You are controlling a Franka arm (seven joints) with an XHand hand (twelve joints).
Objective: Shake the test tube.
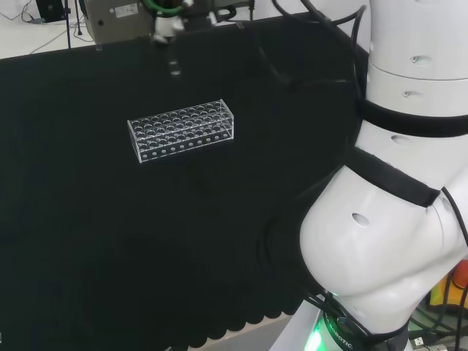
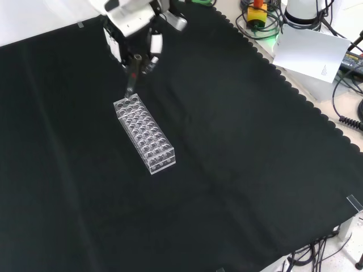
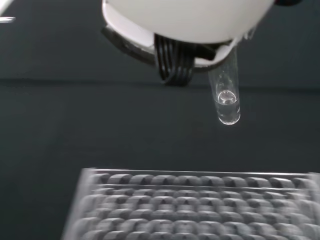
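Closest to the wrist camera, the white underside of the hand (image 3: 190,20) bulges over the scene, and a clear test tube (image 3: 226,95) sticks out from beneath it, its rounded closed end pointing down and away from the palm, with a small bead of clear liquid at the bottom. The tube's top end is tucked in under the hand, where the fingers are closed on it; below it, apart from it, lies the clear rack (image 3: 200,205) of round holes. In the front view, going left to right, the black cloth (image 2: 51,170) spreads bare, then the hand (image 2: 133,28) comes in from the top with its fingers curled around the upper part of the tube (image 2: 132,85), whose long axis runs nearly upright with a slight tilt, closed end down. That lower end hangs just above the far end of the rack (image 2: 144,134), which lies diagonally on the cloth. In the head view the rack (image 1: 182,130) sits left of centre, the tube (image 1: 174,62) hangs above and behind it, and the white arm (image 1: 395,219) fills the right.
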